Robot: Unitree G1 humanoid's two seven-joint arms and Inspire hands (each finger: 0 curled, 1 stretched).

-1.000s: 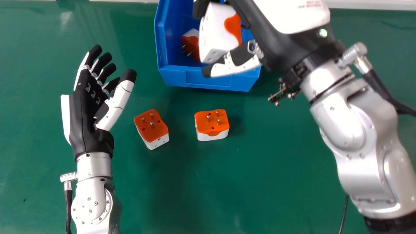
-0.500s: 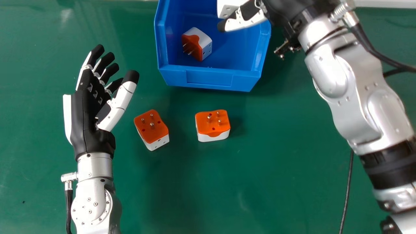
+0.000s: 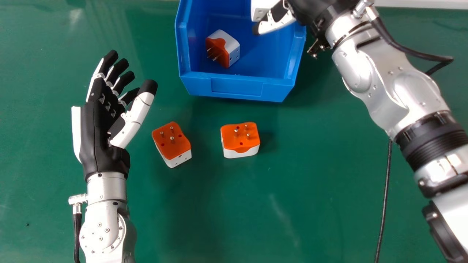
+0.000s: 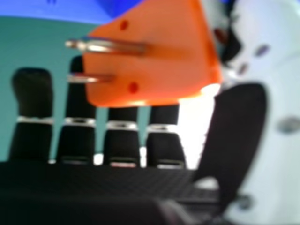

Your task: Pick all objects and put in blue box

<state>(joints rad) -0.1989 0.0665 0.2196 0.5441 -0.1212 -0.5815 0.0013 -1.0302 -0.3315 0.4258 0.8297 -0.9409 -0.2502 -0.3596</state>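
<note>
The right hand (image 3: pixel 275 23) is over the right part of the blue box (image 3: pixel 236 87), pinching a white-and-orange plug adapter (image 3: pixel 257 10) between its thumb and fingers. In the right hand view, that adapter's orange face and metal prongs show. Inside the box, toward its left wall, a second plug adapter (image 3: pixel 222 49) lies on its side, prongs pointing left. Two more stand prongs-up on the green table (image 3: pixel 204 219), on the robot's side of the box: the third plug adapter (image 3: pixel 172 144) just beyond the line of its left wall, the fourth plug adapter (image 3: pixel 239 138) straight in front of its near wall. The left hand (image 3: pixel 95 128), fingers spread apart, is left of the box, nearer the robot.
</note>
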